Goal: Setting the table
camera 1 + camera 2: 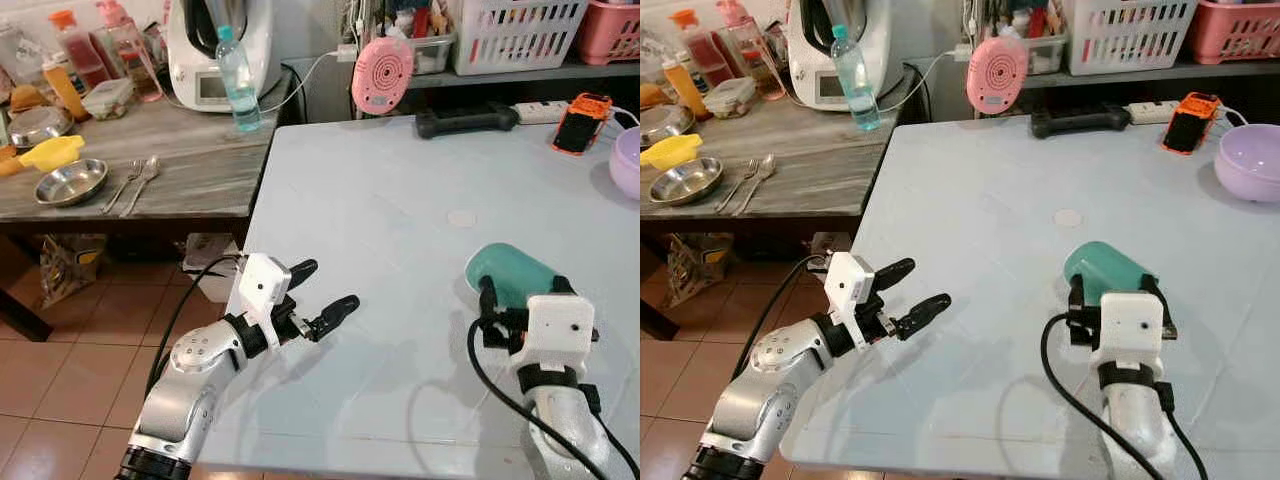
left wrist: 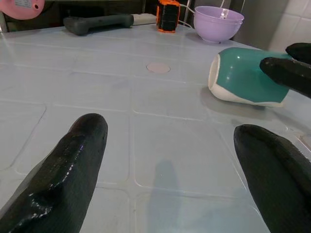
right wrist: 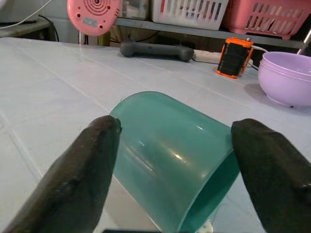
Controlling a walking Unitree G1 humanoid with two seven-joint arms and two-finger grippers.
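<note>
Broadly, a pale blue table point(image 1: 400, 220) carries a lilac bowl point(image 1: 1250, 160), an orange device point(image 1: 580, 122) and a dark handset point(image 1: 465, 120) along its far edge; beside it a grey wooden counter point(image 1: 190, 165) holds steel bowls, cutlery and a bottle point(image 1: 238, 80). On the table a teal cup point(image 3: 170, 150) lies on its side between the spread fingers of the right claw point(image 3: 175, 170), seemingly not yet gripped. The left claw point(image 1: 320, 300) hovers wide over the table's near-left edge.

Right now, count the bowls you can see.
3. A purple bowl stands at the light table's far right edge; two steel bowls sit on the wooden side table to the left. Clutter there may hide others.
</note>
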